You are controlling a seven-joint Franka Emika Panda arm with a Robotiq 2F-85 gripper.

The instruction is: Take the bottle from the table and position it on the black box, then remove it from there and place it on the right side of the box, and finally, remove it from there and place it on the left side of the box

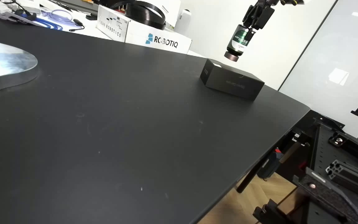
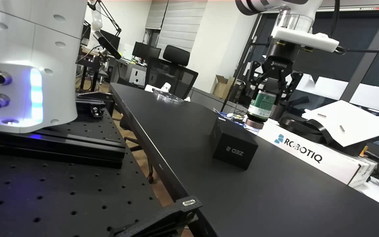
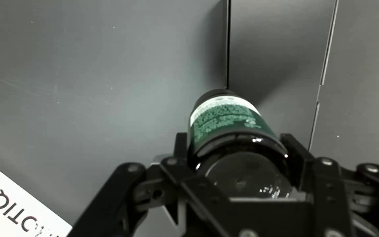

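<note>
The gripper (image 3: 235, 144) is holding the bottle (image 2: 262, 104) in the air, its fingers (image 3: 180, 149) pinching it from both sides. The bottle's brownish end is pointing down, apart from and higher than the black box (image 2: 233, 142), which is resting on the table (image 2: 291, 187). The bottle is perhaps hanging partly past the box's edge; the views are leaving that unclear. A white carton (image 1: 135, 34) is resting beyond the table's edge.

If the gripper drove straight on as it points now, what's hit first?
Most likely the black box: the bottle held in the gripper leads, aimed down at the box's top near one edge. Depth is unclear; it might slip past toward the table.
</note>
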